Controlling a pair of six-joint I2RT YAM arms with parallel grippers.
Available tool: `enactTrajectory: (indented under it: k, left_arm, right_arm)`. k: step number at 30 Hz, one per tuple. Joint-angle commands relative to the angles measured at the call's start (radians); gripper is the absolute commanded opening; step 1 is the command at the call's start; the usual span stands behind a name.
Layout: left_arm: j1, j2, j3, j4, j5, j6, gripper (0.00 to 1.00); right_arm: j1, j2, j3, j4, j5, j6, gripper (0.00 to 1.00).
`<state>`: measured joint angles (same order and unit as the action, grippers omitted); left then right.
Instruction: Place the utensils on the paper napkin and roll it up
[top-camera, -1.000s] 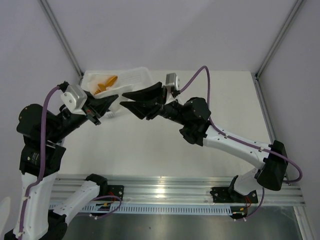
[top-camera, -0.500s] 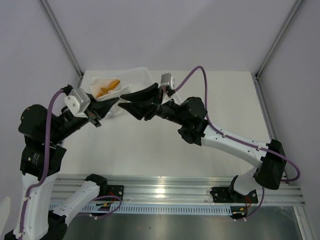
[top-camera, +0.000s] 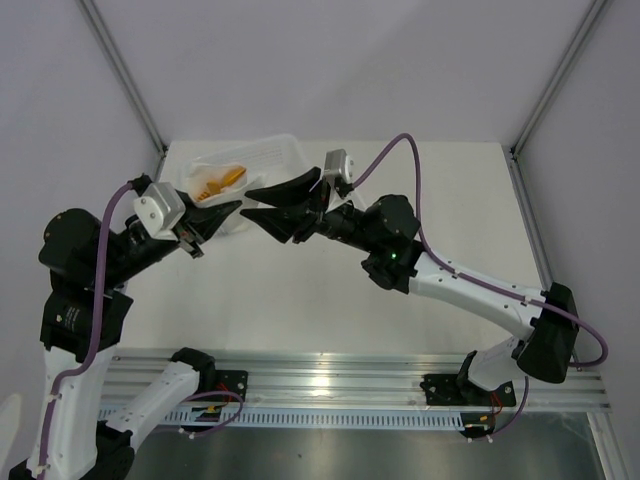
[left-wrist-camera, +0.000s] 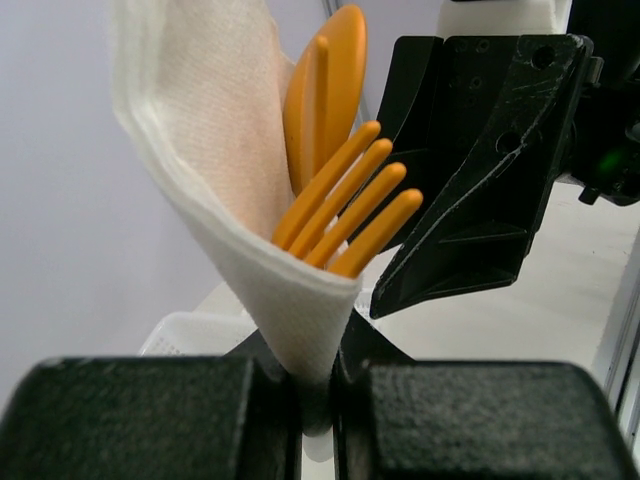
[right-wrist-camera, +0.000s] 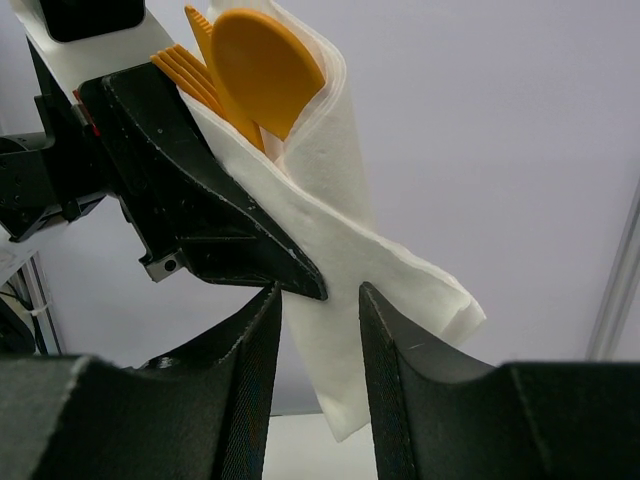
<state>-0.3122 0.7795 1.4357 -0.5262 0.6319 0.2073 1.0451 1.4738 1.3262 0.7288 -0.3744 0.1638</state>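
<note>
The left gripper (left-wrist-camera: 318, 400), clenched on the paper napkin (left-wrist-camera: 200, 150) cradling the utensils (left-wrist-camera: 345, 210), has nudged it towards the right gripper (right-wrist-camera: 320, 295), whose parted jaws straddle the loose flap, ready for rolling.

bright orange utensils (left-wrist-camera: 345, 200) — white paper napkin (left-wrist-camera: 220, 130), faintly embossed weave.

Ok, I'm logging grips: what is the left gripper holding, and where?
The napkin, folded around the utensils, pinched at its lower folded end by the left gripper.
</note>
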Motion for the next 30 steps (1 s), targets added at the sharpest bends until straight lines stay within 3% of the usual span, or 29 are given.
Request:
enactTrajectory:
  k: [1,30]
  left_arm:
    - [-0.007,-0.008,-0.001,0.000,0.041,0.020,0.01]
    - [-0.007,-0.006,0.011,-0.011,0.278,0.015,0.01]
  right_arm:
    - [-0.005,-0.059,-0.012,0.001,0.015,-0.049,0.40]
    - [-0.025,-0.112,-0.079,-0.026,-0.129,-0.079,0.51]
